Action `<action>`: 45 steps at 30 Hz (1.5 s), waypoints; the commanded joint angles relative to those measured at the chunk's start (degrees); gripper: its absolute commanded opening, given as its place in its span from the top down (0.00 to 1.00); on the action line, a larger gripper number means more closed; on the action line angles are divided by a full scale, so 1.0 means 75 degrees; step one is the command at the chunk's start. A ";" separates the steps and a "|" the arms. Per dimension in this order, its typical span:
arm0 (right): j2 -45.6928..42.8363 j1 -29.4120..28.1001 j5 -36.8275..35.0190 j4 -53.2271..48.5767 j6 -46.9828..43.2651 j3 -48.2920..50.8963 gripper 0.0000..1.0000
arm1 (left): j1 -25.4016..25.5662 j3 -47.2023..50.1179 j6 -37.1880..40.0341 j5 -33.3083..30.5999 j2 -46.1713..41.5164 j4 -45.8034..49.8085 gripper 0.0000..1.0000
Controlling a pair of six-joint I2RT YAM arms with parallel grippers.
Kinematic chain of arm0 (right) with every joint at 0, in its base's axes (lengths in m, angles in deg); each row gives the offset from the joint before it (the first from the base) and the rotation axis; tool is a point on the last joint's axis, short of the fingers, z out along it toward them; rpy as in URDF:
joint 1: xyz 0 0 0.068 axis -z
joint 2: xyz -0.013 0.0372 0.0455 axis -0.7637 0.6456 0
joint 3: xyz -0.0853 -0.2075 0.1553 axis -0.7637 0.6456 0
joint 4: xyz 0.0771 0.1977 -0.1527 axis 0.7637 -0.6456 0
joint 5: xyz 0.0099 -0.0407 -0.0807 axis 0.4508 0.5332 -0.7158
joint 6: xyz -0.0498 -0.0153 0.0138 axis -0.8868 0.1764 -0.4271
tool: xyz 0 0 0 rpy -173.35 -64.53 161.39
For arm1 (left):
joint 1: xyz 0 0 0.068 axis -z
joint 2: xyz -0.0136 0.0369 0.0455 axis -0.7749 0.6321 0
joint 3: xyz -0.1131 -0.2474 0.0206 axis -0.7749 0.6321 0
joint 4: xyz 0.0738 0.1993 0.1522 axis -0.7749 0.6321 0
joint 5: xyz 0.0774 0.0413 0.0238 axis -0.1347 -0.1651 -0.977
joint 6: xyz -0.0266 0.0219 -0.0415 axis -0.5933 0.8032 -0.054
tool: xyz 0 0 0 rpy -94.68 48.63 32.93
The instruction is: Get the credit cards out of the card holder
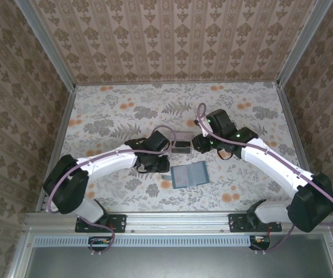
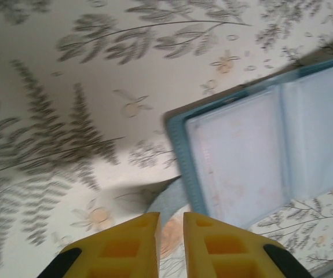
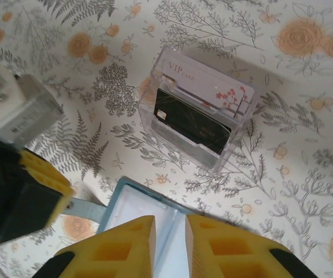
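Card holder (image 1: 189,175) lies open flat on counter (image 1: 114,116), long axis left-right, just right of left fingers (image 2: 125,243), near-closed at its side tab, pinch unclear. Right fingers (image 3: 120,243), near-closed on nothing, hover well beyond its far edge. Credit cards (image 3: 192,124) stand in clear box (image 3: 241,124) just beyond the holder.

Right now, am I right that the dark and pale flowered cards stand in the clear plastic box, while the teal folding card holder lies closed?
Not quite: the teal folding card holder lies open, both panels spread, as the top external view shows; the cards do stand in the clear plastic box.
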 commanded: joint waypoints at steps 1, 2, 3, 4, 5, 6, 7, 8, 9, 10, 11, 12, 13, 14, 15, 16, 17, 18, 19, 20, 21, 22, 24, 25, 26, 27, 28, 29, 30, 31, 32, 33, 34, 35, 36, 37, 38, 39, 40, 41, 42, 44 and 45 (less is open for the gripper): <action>-0.0248 -0.0017 0.0398 0.0349 0.1459 0.0416 0.78 | 0.0194 -0.0304 0.0277 0.0454 0.0523 -0.0101 0.83; -0.0279 -0.0018 0.0500 0.0371 0.1697 0.0504 0.79 | 0.0200 -0.0337 0.0285 0.0527 0.0651 -0.0115 0.84; -0.0299 -0.0011 0.0604 0.0387 0.1965 0.0622 0.79 | 0.0220 -0.0358 0.0293 0.0587 0.0779 -0.0120 0.85; -0.0306 -0.0011 0.0696 0.0377 0.2211 0.0694 0.79 | 0.0233 -0.0355 0.0294 0.0617 0.0878 -0.0117 0.86; -0.0292 -0.0011 0.0780 0.0356 0.2379 0.0771 0.79 | 0.0239 -0.0332 0.0285 0.0636 0.0940 -0.0131 0.87; -0.0282 -0.0011 0.0863 0.0337 0.2569 0.0847 0.79 | 0.0237 -0.0282 0.0274 0.0658 0.0991 -0.0168 0.88; -0.0267 -0.0017 0.0934 0.0334 0.2752 0.0933 0.80 | 0.0235 -0.0222 0.0244 0.0682 0.1024 -0.0228 0.89; -0.0263 -0.0023 0.0998 0.0341 0.2879 0.1019 0.80 | 0.0245 -0.0150 0.0232 0.0705 0.1041 -0.0275 0.89; -0.0255 -0.0033 0.1066 0.0352 0.2994 0.1120 0.80 | 0.0240 -0.0093 0.0229 0.0721 0.1054 -0.0318 0.89; -0.0244 -0.0035 0.1118 0.0352 0.3077 0.1213 0.80 | 0.0233 -0.0028 0.0224 0.0724 0.1079 -0.0343 0.89; -0.0233 -0.0046 0.1162 0.0370 0.3133 0.1278 0.80 | 0.0232 0.0032 0.0209 0.0724 0.1088 -0.0383 0.90; -0.0219 -0.0058 0.1243 0.0396 0.3167 0.1352 0.80 | 0.0230 0.0088 0.0192 0.0724 0.1104 -0.0419 0.90; -0.0205 -0.0069 0.1318 0.0432 0.3186 0.1411 0.80 | 0.0226 0.0135 0.0183 0.0732 0.1113 -0.0437 0.90; -0.0180 -0.0075 0.1364 0.0445 0.3217 0.1457 0.79 | 0.0220 0.0169 0.0189 0.0724 0.1133 -0.0466 0.90; -0.0149 -0.0092 0.1397 0.0458 0.3256 0.1494 0.79 | 0.0218 0.0210 0.0190 0.0724 0.1153 -0.0483 0.90; -0.0105 -0.0105 0.1419 0.0458 0.3298 0.1518 0.79 | 0.0211 0.0242 0.0184 0.0712 0.1167 -0.0495 0.90; -0.0059 -0.0125 0.1436 0.0458 0.3315 0.1524 0.79 | 0.0203 0.0264 0.0183 0.0702 0.1188 -0.0507 0.90; 0.0013 -0.0148 0.1450 0.0458 0.3332 0.1515 0.78 | 0.0196 0.0299 0.0190 0.0689 0.1194 -0.0497 0.90; 0.0079 -0.0168 0.1479 0.0458 0.3351 0.1501 0.78 | 0.0180 0.0324 0.0180 0.0668 0.1215 -0.0499 0.90; 0.0125 -0.0204 0.1482 0.0458 0.3372 0.1490 0.77 | 0.0167 0.0362 0.0186 0.0656 0.1207 -0.0502 0.90; 0.0200 -0.0251 0.1502 0.0470 0.3404 0.1468 0.76 | 0.0164 0.0409 0.0172 0.0642 0.1213 -0.0519 0.91; 0.0279 -0.0299 0.1500 0.0475 0.3437 0.1437 0.75 | 0.0156 0.0456 0.0160 0.0642 0.1196 -0.0550 0.91; 0.0461 -0.0413 0.1523 0.0500 0.3470 0.1376 0.74 | 0.0151 0.0529 0.0137 0.0653 0.1179 -0.0589 0.91; 0.0575 -0.0492 0.1541 0.0515 0.3481 0.1323 0.74 | 0.0150 0.0560 0.0128 0.0653 0.1151 -0.0612 0.91; 0.0671 -0.0562 0.1544 0.0515 0.3492 0.1296 0.74 | 0.0143 0.0613 0.0110 0.0666 0.1134 -0.0639 0.91; 0.0686 -0.0649 0.1541 0.0547 0.3525 0.1248 0.74 | 0.0149 0.0653 0.0089 0.0676 0.1109 -0.0669 0.91; 0.0998 -0.0738 0.1562 0.0591 0.3550 0.1213 0.73 | 0.0150 0.0696 0.0084 0.0688 0.1084 -0.0692 0.91; 0.1095 -0.0807 0.1575 0.0628 0.3588 0.1180 0.73 | 0.0142 0.0734 0.0063 0.0700 0.1047 -0.0707 0.91; 0.1229 -0.0894 0.1604 0.0687 0.3629 0.1153 0.73 | 0.0144 0.0796 0.0045 0.0712 0.1013 -0.0746 0.91; 0.1348 -0.0960 0.1642 0.0762 0.3671 0.1121 0.73 | 0.0148 0.0833 0.0036 0.0723 0.0969 -0.0768 0.91; 0.1445 -0.1030 0.1728 0.0881 0.3729 0.1100 0.73 | 0.0149 0.0900 0.0014 0.0730 0.0927 -0.0800 0.91; 0.1599 -0.1101 0.1839 0.1005 0.3790 0.1077 0.73 | 0.0130 0.0956 -0.0007 0.0735 0.0875 -0.0834 0.91; 0.1706 -0.1160 0.1918 0.1116 0.3849 0.1062 0.73 | 0.0130 0.1004 -0.0010 0.0741 0.0843 -0.0867 0.91; 0.1859 -0.1231 0.2023 0.1250 0.3917 0.1024 0.73 | 0.0117 0.1057 -0.0042 0.0747 0.0800 -0.0899 0.91; 0.2005 -0.1305 0.2095 0.1370 0.3966 0.0994 0.74 | 0.0106 0.1099 -0.0053 0.0747 0.0766 -0.0916 0.91; 0.2122 -0.1370 0.2147 0.1482 0.4011 0.0982 0.74 | 0.0099 0.1144 -0.0055 0.0747 0.0740 -0.0936 0.92; 0.2290 -0.1435 0.2191 0.1594 0.4071 0.0957 0.74 | 0.0091 0.1184 -0.0060 0.0747 0.0707 -0.0954 0.92; 0.2414 -0.1494 0.2245 0.1719 0.4141 0.0930 0.75 | 0.0080 0.1227 -0.0062 0.0748 0.0675 -0.0976 0.92; 0.2522 -0.1541 0.2297 0.1833 0.4187 0.0922 0.75 | 0.0066 0.1248 -0.0063 0.0759 0.0658 -0.0986 0.92; 0.2660 -0.1587 0.2356 0.1978 0.4245 0.0914 0.76 | 0.0052 0.1272 -0.0058 0.0759 0.0634 -0.0986 0.92; 0.2771 -0.1629 0.2394 0.2094 0.4297 0.0907 0.76 | 0.0043 0.1291 -0.0048 0.0759 0.0618 -0.0968 0.92; 0.2950 -0.1683 0.2437 0.2279 0.4366 0.0905 0.77 | 0.0017 0.1320 -0.0050 0.0747 0.0574 -0.0994 0.92; 0.3045 -0.1691 0.2420 0.2313 0.4380 0.0895 0.77 | 0.0008 0.1341 -0.0044 0.0745 0.0564 -0.1001 0.92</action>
